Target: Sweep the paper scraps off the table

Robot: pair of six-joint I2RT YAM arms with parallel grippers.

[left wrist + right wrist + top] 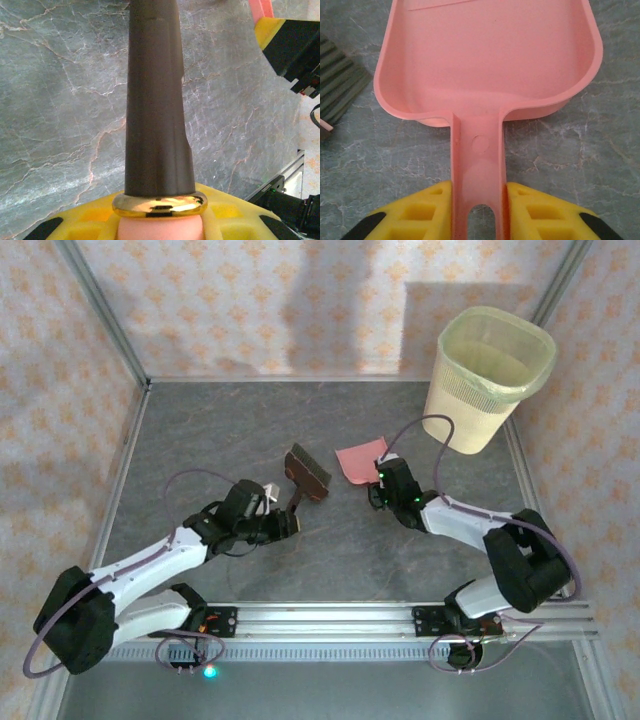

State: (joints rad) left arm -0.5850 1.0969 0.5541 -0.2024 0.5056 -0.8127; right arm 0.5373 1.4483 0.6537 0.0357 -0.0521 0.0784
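Two tools clamp: left tool (160,226) on the brush (157,100), right tool (479,212) on the dustpan (485,60), seemingly resting on the table (570,165)

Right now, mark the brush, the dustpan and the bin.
brush (308,473): top external view, on its bristle head.
dustpan (485,55): right wrist view, on the pan's bare floor.
bin (465,415): top external view, on its outer wall.

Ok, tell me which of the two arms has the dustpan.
The right arm: its yellow fingers clamp the handle of the pink dustpan. The left arm has its fingers shut on the dark brush instead.
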